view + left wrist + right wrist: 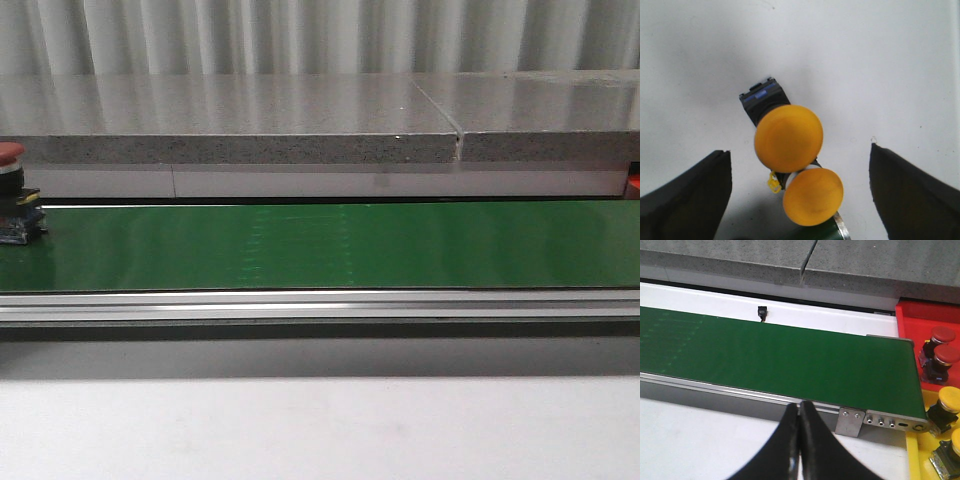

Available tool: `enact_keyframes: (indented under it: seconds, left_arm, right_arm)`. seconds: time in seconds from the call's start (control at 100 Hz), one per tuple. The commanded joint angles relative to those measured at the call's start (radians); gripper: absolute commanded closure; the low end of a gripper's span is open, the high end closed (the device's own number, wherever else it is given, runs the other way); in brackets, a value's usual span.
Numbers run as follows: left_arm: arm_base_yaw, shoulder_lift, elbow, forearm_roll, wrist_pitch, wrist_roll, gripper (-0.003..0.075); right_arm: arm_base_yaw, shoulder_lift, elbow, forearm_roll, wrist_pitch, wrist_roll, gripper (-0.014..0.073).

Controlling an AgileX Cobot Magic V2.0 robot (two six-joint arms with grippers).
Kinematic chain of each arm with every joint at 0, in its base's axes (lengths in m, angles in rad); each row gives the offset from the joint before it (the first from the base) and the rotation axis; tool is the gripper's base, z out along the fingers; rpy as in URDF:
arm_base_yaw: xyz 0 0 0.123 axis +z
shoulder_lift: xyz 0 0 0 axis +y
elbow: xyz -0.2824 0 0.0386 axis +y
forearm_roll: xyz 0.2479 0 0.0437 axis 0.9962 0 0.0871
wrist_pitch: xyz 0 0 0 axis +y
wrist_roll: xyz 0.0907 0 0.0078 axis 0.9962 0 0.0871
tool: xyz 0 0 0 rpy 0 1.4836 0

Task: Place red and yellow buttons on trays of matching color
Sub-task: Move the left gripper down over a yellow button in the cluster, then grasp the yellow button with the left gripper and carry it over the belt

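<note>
- A green conveyor belt [320, 245] is shown running across the front view, with a red button [12, 195] carried at its far left end; this one is judged not yet sorted.
- Past the belt's other end, seen from the right wrist view, a red tray [930, 322] is seen holding two red buttons [940, 347], standing side by side and touching.
- Just beside that tray, nearer the camera, a yellow tray [935, 460] is seen with two yellow buttons [947, 405] resting in it, so four pieces appear already matched to their colours.
- Two more yellow buttons [789, 137] are pictured on the white table [865, 60] under the left gripper [800, 187], lying against each other close to the belt's edge, which shows at the frame's lower border; these are judged still to be delivered to the yellow tray.
- The left gripper is held spread wide, one dark finger on each side of the pair, nothing pinched between them.
- The right gripper [800, 440] is shown with its fingers pressed together and nothing between them, poised over the table on the near side of the belt.
- By this evidence the work is reckoned partly done, with at least three buttons left.
</note>
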Motion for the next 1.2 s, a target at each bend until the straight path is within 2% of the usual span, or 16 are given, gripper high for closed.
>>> enact_keyframes:
  seconds: [0.0, 0.65, 0.73, 0.85, 0.95, 1.02, 1.19]
  left_arm:
    - [0.009, -0.04, -0.032, 0.0, -0.018, -0.012, 0.0176]
    - [0.012, 0.016, -0.032, -0.005, -0.034, 0.0, 0.0183]
    - [0.012, 0.016, -0.032, -0.005, -0.037, 0.002, 0.0235]
    - [0.012, 0.016, -0.032, -0.005, -0.042, 0.006, 0.0372]
    - [0.012, 0.016, -0.032, -0.005, -0.042, 0.01, 0.0454]
    - [0.012, 0.016, -0.032, -0.005, -0.042, 0.021, 0.0481]
    - [0.012, 0.007, -0.032, -0.005, -0.042, 0.036, 0.0482]
  right_arm:
    - [0.001, 0.009, -0.024, 0.002, -0.069, -0.01, 0.061]
    - [0.001, 0.009, -0.024, 0.003, -0.069, -0.01, 0.061]
    - [0.001, 0.009, -0.024, 0.003, -0.069, -0.01, 0.061]
    - [0.001, 0.009, -0.024, 0.003, -0.07, -0.01, 0.061]
    - [0.001, 0.009, -0.024, 0.003, -0.07, -0.01, 0.061]
    - [0.001, 0.009, -0.024, 0.003, -0.07, -0.01, 0.061]
    - [0.001, 0.009, -0.024, 0.003, -0.07, -0.01, 0.061]
